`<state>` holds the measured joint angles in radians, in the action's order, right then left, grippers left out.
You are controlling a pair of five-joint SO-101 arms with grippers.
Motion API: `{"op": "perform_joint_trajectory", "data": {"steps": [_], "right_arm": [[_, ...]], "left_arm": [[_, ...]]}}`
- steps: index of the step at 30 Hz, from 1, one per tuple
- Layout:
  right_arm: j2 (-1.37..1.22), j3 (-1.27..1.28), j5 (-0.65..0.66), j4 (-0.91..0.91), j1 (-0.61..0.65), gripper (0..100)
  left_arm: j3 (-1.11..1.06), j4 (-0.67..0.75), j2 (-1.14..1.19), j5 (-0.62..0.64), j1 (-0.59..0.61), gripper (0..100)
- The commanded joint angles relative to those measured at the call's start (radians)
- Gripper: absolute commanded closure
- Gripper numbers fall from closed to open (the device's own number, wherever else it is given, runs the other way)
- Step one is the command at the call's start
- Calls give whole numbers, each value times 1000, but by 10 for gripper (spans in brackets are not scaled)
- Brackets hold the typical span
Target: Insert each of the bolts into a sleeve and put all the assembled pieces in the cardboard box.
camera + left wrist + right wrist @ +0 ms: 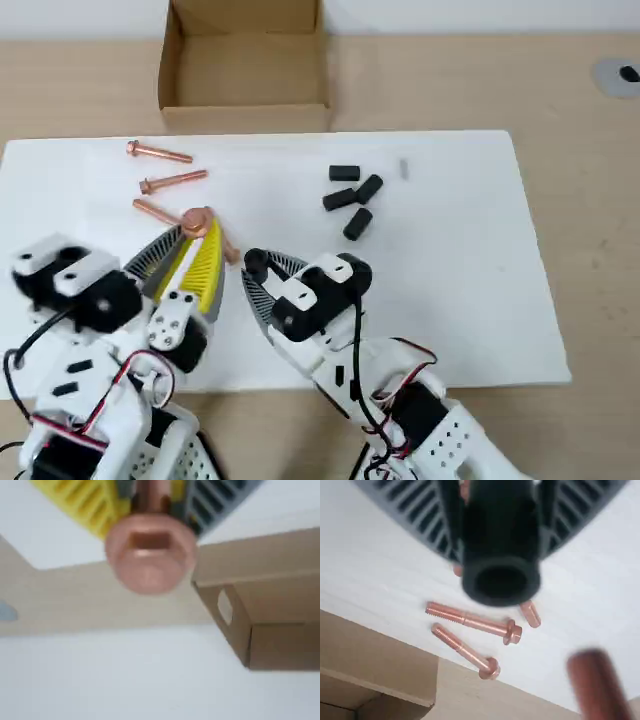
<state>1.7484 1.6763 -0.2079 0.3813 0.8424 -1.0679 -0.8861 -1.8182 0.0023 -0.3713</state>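
Step in hand, by my judgement: mating a first bolt with a sleeve. No assembled piece is seen in the box (pixel 245 70), which stands on the worktop (pixel 590 200) at the far edge of the white mat (pixel 450 280). The left arm (pixel 100 300) has its left jaws, yellow and grey, clenched on the held bolt (pixel 150 555). From above, the flanged head sits at the jaw tips over the near left part of the mat, and the shank slants toward the other arm. The right arm (pixel 320 300) has its right jaws, black, clenched round the held sleeve (pixel 500 555), open bore exposed. In the high view the sleeve lies near the shank's end, and I cannot tell whether the two touch. In the right wrist view the shank stands off to one side of the bore, not lined up with it. Four loose bolts (pixel 173 182) lie on the mat's left part, the nearest partly hidden under the left jaws. Four loose sleeves (pixel 340 199) lie clustered toward the middle, well apart from the bolts. The next move calls for bringing the shank's axis in line with the bore, then driving one into the other with both grips kept firm. After that, one side must let go and the other carry the pair to the box. Likely fault: a skewed approach that catches the threads on the sleeve's rim.
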Motion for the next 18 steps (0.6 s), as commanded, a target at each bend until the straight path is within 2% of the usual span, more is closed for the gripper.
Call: {"op": "perform_joint_trajectory", "data": {"steps": [1,9,18], "right_arm": [[19,8,-6,-3,18,989],[19,18,-2,-5,61,989],[19,19,-2,-5,59,989]], "left_arm": [[-17,40,-5,6,-14,997],[-35,141,-5,6,-15,997],[-75,121,-5,8,-17,996]]}}
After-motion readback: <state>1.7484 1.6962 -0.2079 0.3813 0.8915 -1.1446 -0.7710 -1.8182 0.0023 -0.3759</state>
